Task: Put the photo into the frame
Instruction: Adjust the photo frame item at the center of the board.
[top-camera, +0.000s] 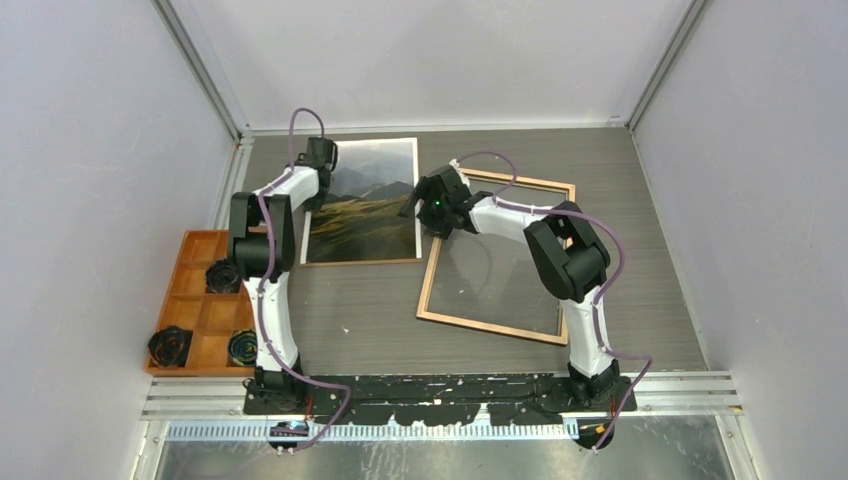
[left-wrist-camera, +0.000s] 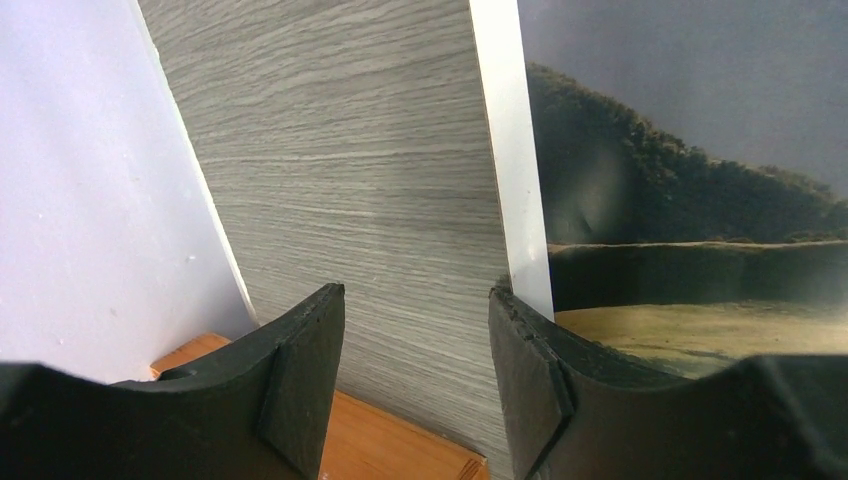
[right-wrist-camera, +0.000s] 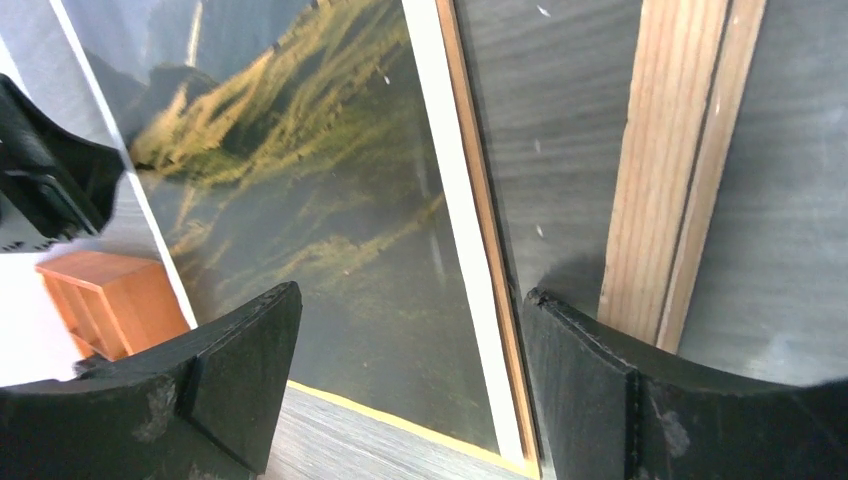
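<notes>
A grey wood-grain counter (top-camera: 600, 180) carries the frame (top-camera: 490, 327), which lies back-up right of centre with its pale wooden rails showing, skewed so that its far end leans toward the right edge. The photo (top-camera: 375, 215) lies flat and face-up toward the far-left corner, just beside the frame's left rail. It does not touch the rail: a strip of bare counter shows between them. Its long axis runs near to far, roughly alongside the frame's. An orange tray (top-camera: 205, 312) of compartments sits at the left edge, close to the arms' bases. The left tool (left-wrist-camera: 415, 295) is poised over the photo's left edge with its fingers parted. One finger is above bare counter and the other above the white border, with nothing held between them. The right tool (right-wrist-camera: 410, 295) has its fingers spread wide over the photo's right edge, one above the print and the other above the bare strip next to the rail, and it too is empty. Whether any fingertip touches the surface cannot be told. The photo is not yet in the frame. The two tools flank it across its short axis, and the frame lies to its right, on the right arm's side, so the coming move looks to be a shift of the print rightward.
</notes>
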